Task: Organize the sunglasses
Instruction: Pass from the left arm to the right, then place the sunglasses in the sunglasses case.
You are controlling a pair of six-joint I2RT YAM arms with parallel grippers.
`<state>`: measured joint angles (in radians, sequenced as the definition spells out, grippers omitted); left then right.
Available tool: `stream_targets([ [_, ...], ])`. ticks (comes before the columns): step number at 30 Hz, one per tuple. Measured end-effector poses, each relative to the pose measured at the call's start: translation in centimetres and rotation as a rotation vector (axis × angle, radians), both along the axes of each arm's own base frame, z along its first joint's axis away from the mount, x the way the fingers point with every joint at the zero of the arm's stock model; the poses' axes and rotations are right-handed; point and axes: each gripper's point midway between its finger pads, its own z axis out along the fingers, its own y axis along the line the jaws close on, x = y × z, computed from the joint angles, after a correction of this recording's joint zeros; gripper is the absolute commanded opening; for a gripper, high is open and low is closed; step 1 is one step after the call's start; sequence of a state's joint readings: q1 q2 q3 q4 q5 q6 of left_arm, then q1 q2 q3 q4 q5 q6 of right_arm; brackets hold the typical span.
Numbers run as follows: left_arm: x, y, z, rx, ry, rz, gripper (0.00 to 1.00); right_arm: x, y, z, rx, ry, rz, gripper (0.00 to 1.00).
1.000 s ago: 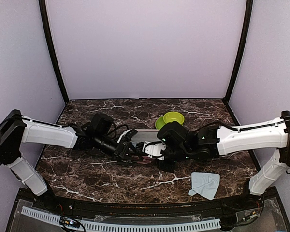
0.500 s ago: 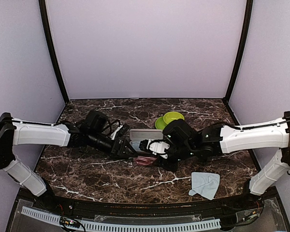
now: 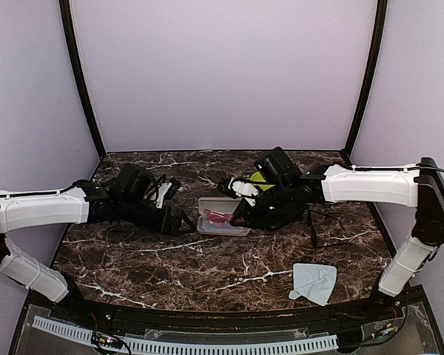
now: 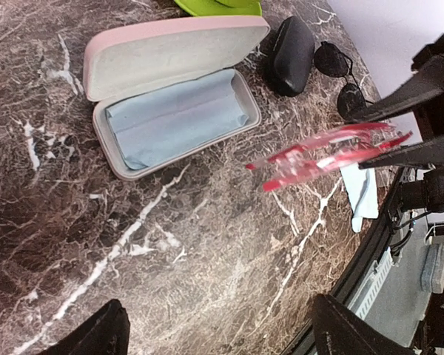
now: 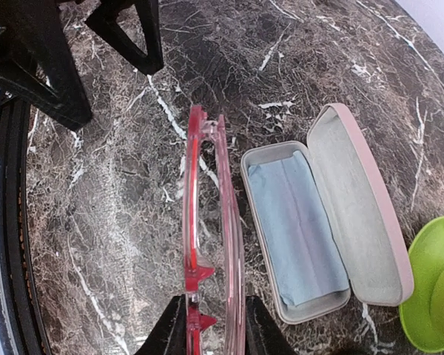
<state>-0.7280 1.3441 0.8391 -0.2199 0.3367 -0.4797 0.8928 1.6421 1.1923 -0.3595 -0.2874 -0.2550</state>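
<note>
Holding the red-pink sunglasses (image 5: 211, 222) by one end, right claw (image 5: 214, 329) is clamped on the folded frame, a finger on each side. The pair is off the worktop (image 3: 133, 266), hanging in the air. In the right wrist view it sits just left of the open pink case (image 5: 355, 214). From the top view it looks over or right beside that case at frame centre; can't tell which. Arms are folded flat, so the pair is slim enough to fit the tray. My read: gripped at the end so the rest of the frame stays free to lower into the tray.

The case lies with its lid thrown back toward the far side. The blue-lined tray faces up with nothing in it, ready to take the pair.

Left claw (image 3: 179, 222) sits left of centre, jaws wide apart, nothing between them. Likely parked there to keep out of the way.

Black wire sunglasses (image 4: 340, 74) lie unfolded on the worktop in the upper right of the left wrist view. They are just beside the closed black oval case (image 4: 292, 44) and not yet put away. A pale cloth (image 3: 314, 281) lies lower right.
</note>
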Motion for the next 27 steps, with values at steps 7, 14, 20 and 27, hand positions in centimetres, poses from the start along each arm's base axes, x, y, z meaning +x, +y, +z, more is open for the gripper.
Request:
stream_targets([
  [7,0.7,1.0,1.6,0.01,-0.072,0.043,0.88,3.9,0.5,-2.4,-0.011,0.117,0.04,0.25],
  [14,1.0,1.3,1.5,0.023,-0.083,0.059,0.88,5.6,2.1,-3.9,-0.029,0.186,0.116,0.27],
  [20,1.0,1.4,1.4,0.029,-0.084,0.059,0.88,5.7,2.4,-5.9,-0.058,0.239,0.162,0.26],
  [27,1.0,1.3,1.3,0.027,-0.078,0.054,0.88,5.9,1.5,-6.8,-0.067,0.272,0.163,0.25],
])
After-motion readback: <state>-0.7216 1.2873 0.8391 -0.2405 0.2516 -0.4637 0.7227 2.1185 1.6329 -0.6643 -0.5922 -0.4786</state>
